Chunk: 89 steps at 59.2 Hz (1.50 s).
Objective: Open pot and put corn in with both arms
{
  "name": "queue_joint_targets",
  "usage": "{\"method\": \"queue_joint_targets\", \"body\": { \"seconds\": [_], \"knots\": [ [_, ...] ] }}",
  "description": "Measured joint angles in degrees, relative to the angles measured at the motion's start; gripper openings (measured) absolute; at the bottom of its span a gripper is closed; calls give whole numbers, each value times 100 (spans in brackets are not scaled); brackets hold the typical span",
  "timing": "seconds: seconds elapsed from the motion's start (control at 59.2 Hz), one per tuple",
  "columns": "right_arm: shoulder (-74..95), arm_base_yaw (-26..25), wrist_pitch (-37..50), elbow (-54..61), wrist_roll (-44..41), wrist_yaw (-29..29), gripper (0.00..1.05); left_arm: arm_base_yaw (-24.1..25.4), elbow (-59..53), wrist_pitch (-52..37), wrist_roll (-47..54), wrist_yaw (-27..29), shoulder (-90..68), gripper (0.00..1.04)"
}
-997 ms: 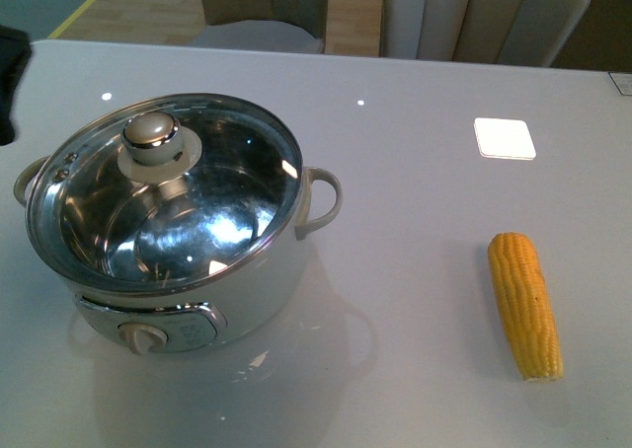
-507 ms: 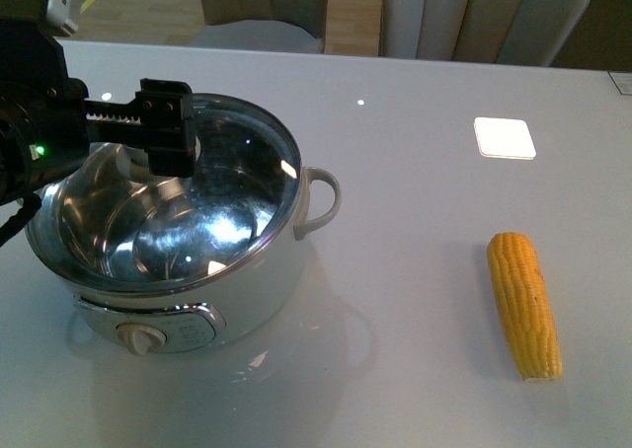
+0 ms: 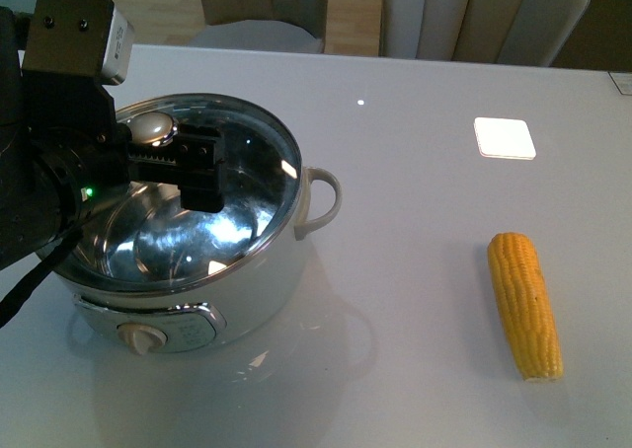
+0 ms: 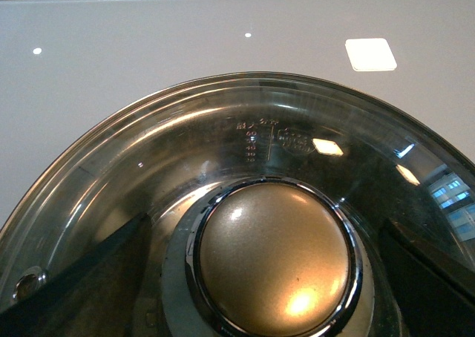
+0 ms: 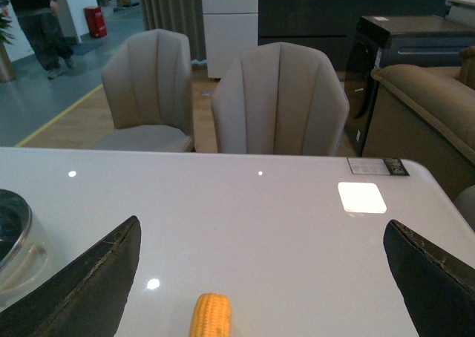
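Left jaws: apart, either side of the lid knob, gripping nothing.
Right jaws: wide apart, empty, near the corn.
Glass lid: on the pot.
Corn: on the surface, at the pot's 3 o'clock.
Progress: nothing done yet.

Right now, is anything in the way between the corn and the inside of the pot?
Yes: the glass lid sits closed on the pot, covering its opening. The open left gripper straddles the lid's knob without gripping it. Nothing visible lies on the table between the corn and the pot.
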<state>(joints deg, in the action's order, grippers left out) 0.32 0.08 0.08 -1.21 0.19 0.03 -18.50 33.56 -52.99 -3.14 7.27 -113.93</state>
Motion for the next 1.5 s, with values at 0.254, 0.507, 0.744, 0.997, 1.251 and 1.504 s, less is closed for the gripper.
{"method": "queue_joint_targets", "body": {
  "seconds": [0.254, 0.507, 0.744, 0.997, 1.251, 1.504],
  "knots": [
    [0, 0, 0, 0, 0, 0, 96, -11, 28, -63, -55, 31, -22, 46],
    [0, 0, 0, 0, 0, 0, 96, -11, 28, -105, 15, 70, -17, 46],
    [0, 0, 0, 0, -2, 0, 96, 52, 24, 44, 61, 24, 208, 46],
    [0, 0, 0, 0, 0, 0, 96, 249, 63, 531, 153, -44, 1178, 46],
    [0, 0, 0, 0, 0, 0, 96, 831, 87, 732, 256, -476, 2179, 46],
    [0, 0, 0, 0, -2, 0, 96, 2420, -339, 391, 619, -1200, 2500, 46]
  ]
}}
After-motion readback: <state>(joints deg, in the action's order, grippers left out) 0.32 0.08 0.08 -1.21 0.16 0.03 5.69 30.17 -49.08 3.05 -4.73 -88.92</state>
